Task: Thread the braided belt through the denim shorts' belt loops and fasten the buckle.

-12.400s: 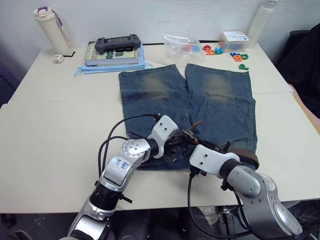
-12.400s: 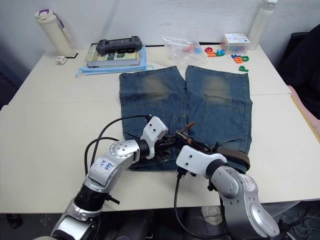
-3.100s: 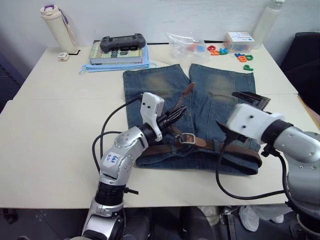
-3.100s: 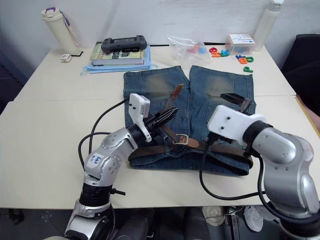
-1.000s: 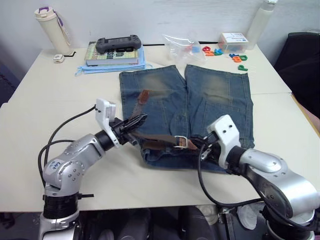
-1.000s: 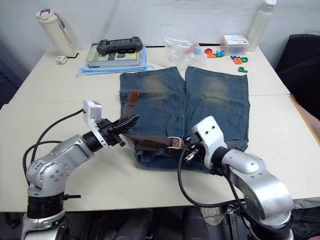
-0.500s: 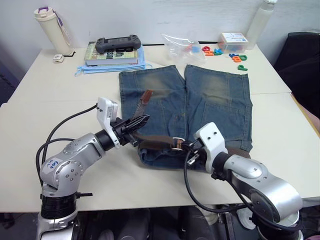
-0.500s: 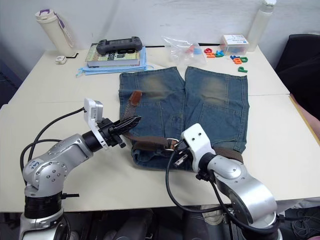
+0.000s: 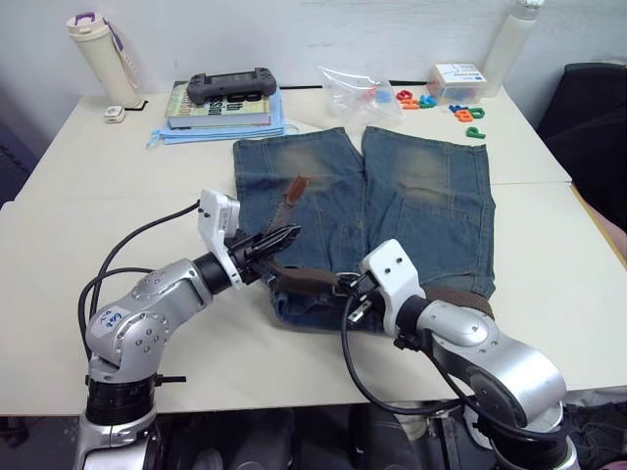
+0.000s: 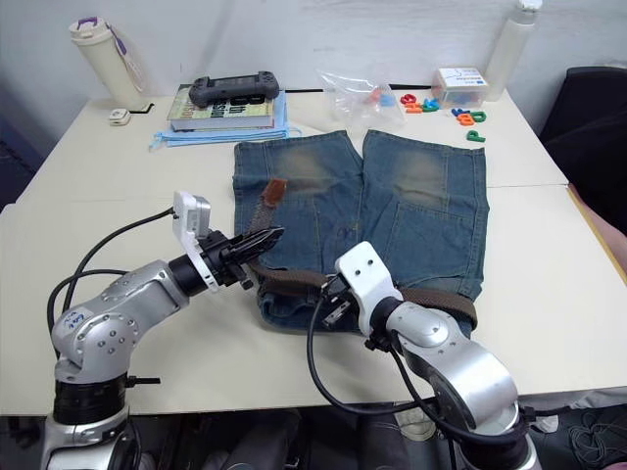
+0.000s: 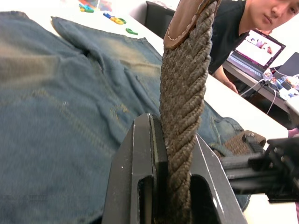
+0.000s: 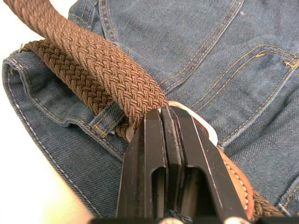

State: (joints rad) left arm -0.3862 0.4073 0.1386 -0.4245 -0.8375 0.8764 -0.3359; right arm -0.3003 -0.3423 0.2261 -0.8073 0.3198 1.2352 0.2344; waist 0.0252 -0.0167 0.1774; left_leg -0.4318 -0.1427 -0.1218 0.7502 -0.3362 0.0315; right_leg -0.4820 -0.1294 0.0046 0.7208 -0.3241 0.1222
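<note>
The denim shorts (image 9: 421, 196) lie flat mid-table, waistband toward me. The braided belt (image 9: 312, 281) runs along the waistband, and its tan tip (image 9: 293, 188) rises over the left leg. My left gripper (image 9: 284, 238) is shut on the strap just below that tip, as the left wrist view shows, with the left gripper (image 11: 175, 126) pinching the braid. At the waistband's middle my right gripper (image 9: 345, 286) is shut on the buckle (image 12: 209, 132), where the strap passes under one of the belt loops (image 12: 106, 117). The belt's far part (image 9: 472, 305) lies at the right hip.
At the back stand a capped bottle (image 9: 103, 54), books with a game controller (image 9: 232, 86), a plastic bag (image 9: 358, 88), coloured letters (image 9: 468, 111), a small box (image 9: 458, 74) and a white bottle (image 9: 511, 39). A person (image 11: 233, 28) sits by a laptop (image 11: 259, 50) beyond the table's right side.
My left gripper has carried the belt's tip up and to the left. My right gripper has slid left along the waistband and shut on the buckle.
</note>
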